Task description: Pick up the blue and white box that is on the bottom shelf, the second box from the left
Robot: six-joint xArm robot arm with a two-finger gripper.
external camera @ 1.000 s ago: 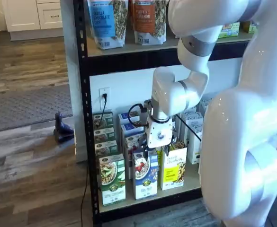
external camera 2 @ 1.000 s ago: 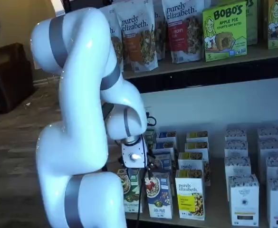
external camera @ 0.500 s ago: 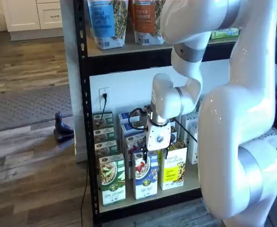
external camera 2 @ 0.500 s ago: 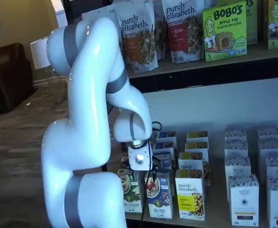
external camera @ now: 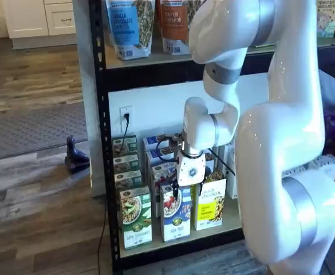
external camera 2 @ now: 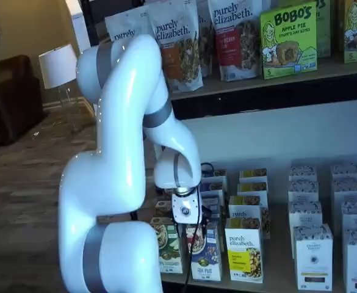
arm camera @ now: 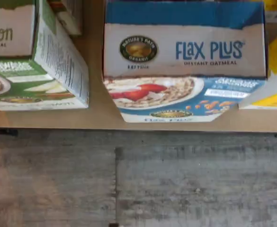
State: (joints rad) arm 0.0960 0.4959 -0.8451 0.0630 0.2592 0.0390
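The blue and white box (arm camera: 183, 61), marked FLAX PLUS, fills the middle of the wrist view, seen from above with its bowl picture facing out. In both shelf views it stands at the front of the bottom shelf (external camera: 227, 220), between a green-and-white carton (external camera: 136, 217) and a yellow carton (external camera: 209, 201). My gripper (external camera: 189, 187) hangs just above the box (external camera: 176, 216), white body upright, black fingers apart and open, holding nothing. The gripper (external camera 2: 191, 228) also shows over the same box (external camera 2: 204, 253).
More small cartons stand in rows behind the front ones, and white cartons (external camera 2: 312, 256) fill the shelf's right part. Tall pouches (external camera 2: 178, 43) sit on the higher board. A black upright (external camera: 101, 132) frames the rack's left side. Grey wood floor (arm camera: 138, 184) lies below the shelf edge.
The arm has swung in toward the rack and the gripper has sunk a little, closer to the top of the blue and white box. The fingers stay apart.
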